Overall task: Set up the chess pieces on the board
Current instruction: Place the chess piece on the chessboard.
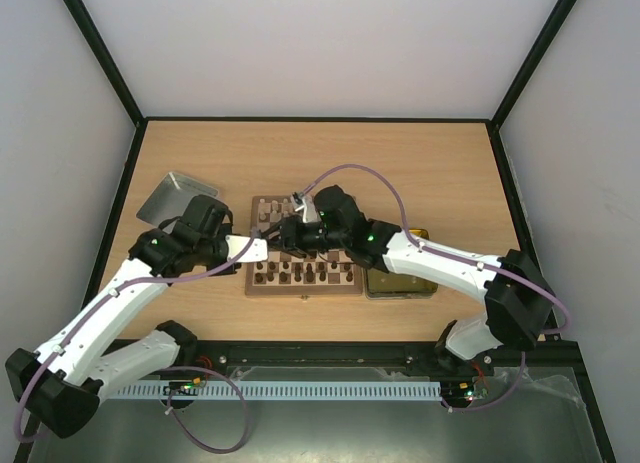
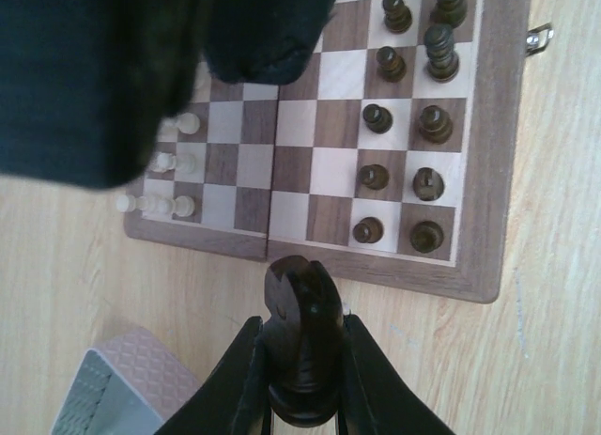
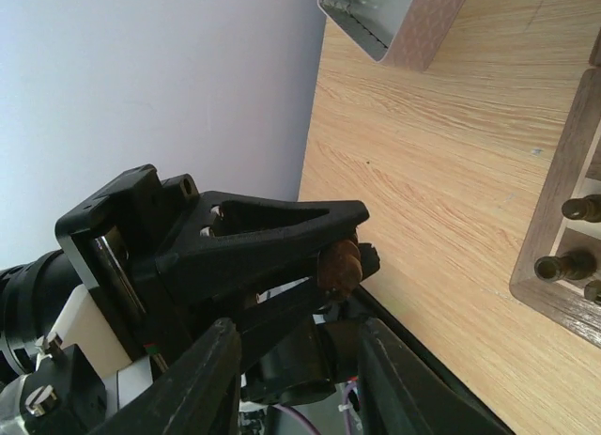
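Shows a dark chess piece [image 2: 299,299] pinched in the left gripper [image 2: 300,330], long axis in line with the jaws, head aimed at the board [image 2: 481,266] just ahead. Shows the right gripper [image 3: 300,334] spread and empty above the board.

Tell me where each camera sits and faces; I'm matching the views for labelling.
Top external: above and behind the arm bases, looking down on the board, left arm and right arm.
Left wrist: on the left arm, looking down past the left hand, shut on a dark piece, onto the board.
Right wrist: on the right arm, looking low across the table past the right hand at the left hand.
Shared: both wrist views show that dark piece and the tin lid.
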Motion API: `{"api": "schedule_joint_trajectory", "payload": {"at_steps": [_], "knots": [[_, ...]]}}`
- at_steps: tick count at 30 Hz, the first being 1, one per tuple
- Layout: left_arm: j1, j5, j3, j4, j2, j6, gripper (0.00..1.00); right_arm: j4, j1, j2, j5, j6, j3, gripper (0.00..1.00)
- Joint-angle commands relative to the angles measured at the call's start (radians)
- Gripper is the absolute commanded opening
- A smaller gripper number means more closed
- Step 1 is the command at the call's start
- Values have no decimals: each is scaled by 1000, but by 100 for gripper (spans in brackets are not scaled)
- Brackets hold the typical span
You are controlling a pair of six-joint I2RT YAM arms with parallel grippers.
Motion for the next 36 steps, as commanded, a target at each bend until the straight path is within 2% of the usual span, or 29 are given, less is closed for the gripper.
{"api": "schedule_joint_trajectory", "payload": {"at_steps": [1, 20, 36], "knots": [[-30, -79, -12, 52, 1, -28, 2, 71, 3, -13, -54, 52, -18, 34], [-164, -124, 59, 101, 101, -129, 2, 110, 3, 52, -71, 63, -55, 32], [-197, -135, 61, 112, 113, -150, 2, 115, 1, 93, -75, 58, -12, 31]]}}
